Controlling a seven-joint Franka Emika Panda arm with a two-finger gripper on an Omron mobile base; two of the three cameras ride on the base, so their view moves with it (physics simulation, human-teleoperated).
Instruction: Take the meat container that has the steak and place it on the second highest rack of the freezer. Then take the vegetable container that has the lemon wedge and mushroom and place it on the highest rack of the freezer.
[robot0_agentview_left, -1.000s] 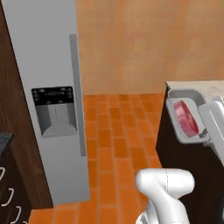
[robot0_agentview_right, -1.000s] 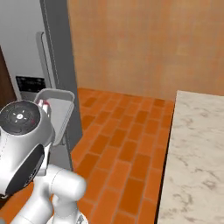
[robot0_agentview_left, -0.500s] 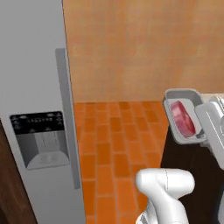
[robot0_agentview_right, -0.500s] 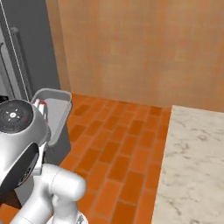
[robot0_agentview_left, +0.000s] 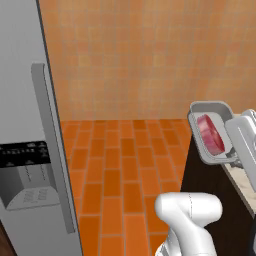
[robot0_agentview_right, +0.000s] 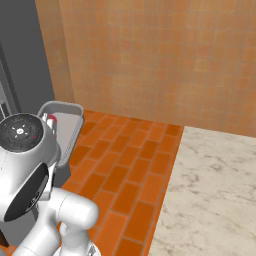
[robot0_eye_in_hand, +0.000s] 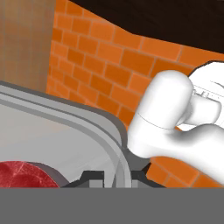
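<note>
The meat container (robot0_agentview_left: 212, 131), a small grey oblong tray, hangs tilted on edge in the air at the right of the left base view, with the red-pink steak (robot0_agentview_left: 210, 134) lying against its floor. My gripper (robot0_eye_in_hand: 117, 176) is shut on the tray's rim (robot0_eye_in_hand: 89, 127), one fingertip (robot0_eye_in_hand: 93, 176) inside and one outside; the steak (robot0_eye_in_hand: 25, 175) shows at the lower left. In the right base view the tray (robot0_agentview_right: 66, 128) stands behind my arm's round joint. The freezer (robot0_agentview_left: 22, 110) rises at the left, its door with the long bar handle (robot0_agentview_left: 52, 145) shut.
A dispenser panel (robot0_agentview_left: 24, 170) sits in the freezer door. A dark cabinet with a marble counter (robot0_agentview_right: 210, 195) stands on the right. Orange brick floor (robot0_agentview_left: 120, 165) lies between them, with a tan tiled wall (robot0_agentview_left: 135, 55) behind.
The whole picture has shifted: the base has moved, so the freezer now looms larger at the left. The tray stays held in the same spot beside the arm.
</note>
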